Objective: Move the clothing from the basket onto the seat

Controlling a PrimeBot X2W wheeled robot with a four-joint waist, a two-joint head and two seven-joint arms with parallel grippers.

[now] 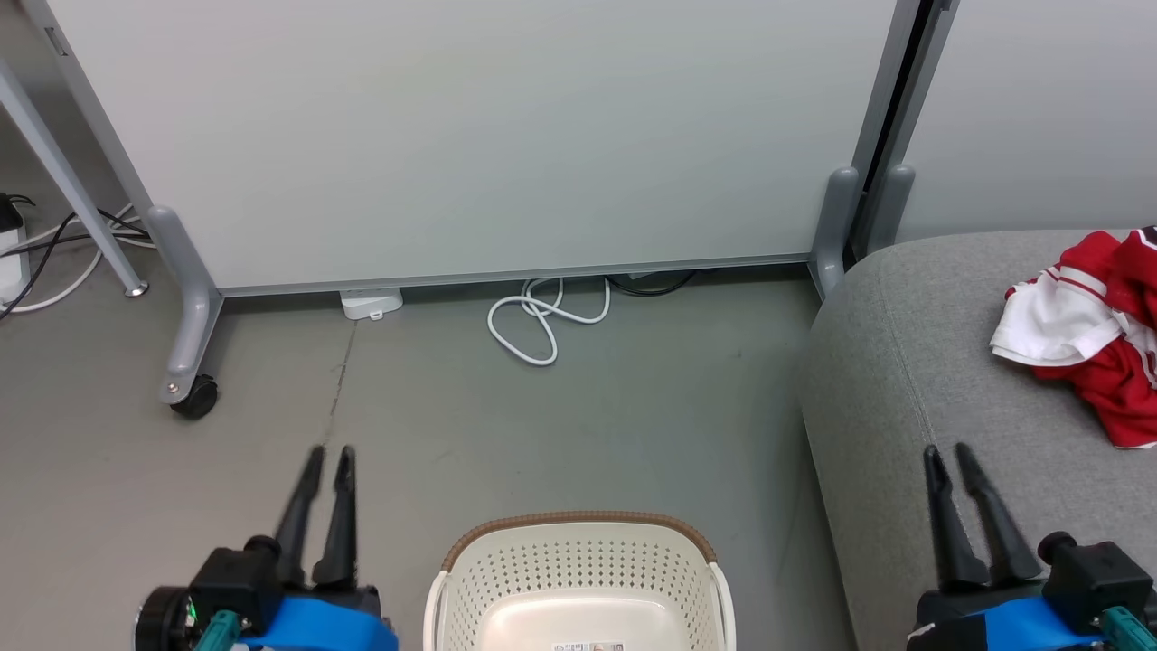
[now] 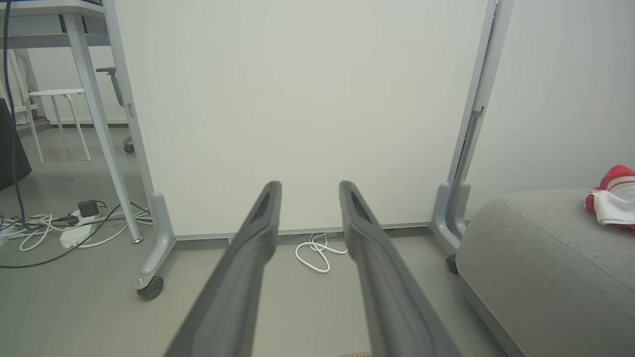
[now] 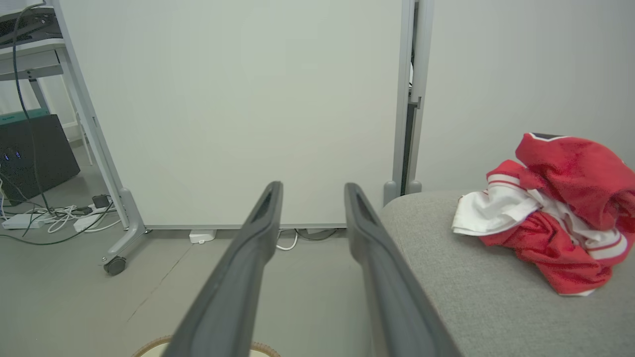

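Both arms reach forward, low and level. The left gripper (image 1: 331, 450) hangs over the floor (image 1: 633, 407) and the right gripper (image 1: 945, 448) by the near edge of the seat (image 1: 904, 362), each with its fingers spread on nothing. The basket (image 1: 578, 519) stands between them, its pale bottom showing. The clothing (image 1: 1098, 334) lies crumpled on the seat, well beyond the right gripper and to its right.

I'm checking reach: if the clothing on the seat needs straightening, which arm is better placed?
Right: the right gripper is by the seat, nearer the clothing; the left gripper is beyond the basket, over floor.
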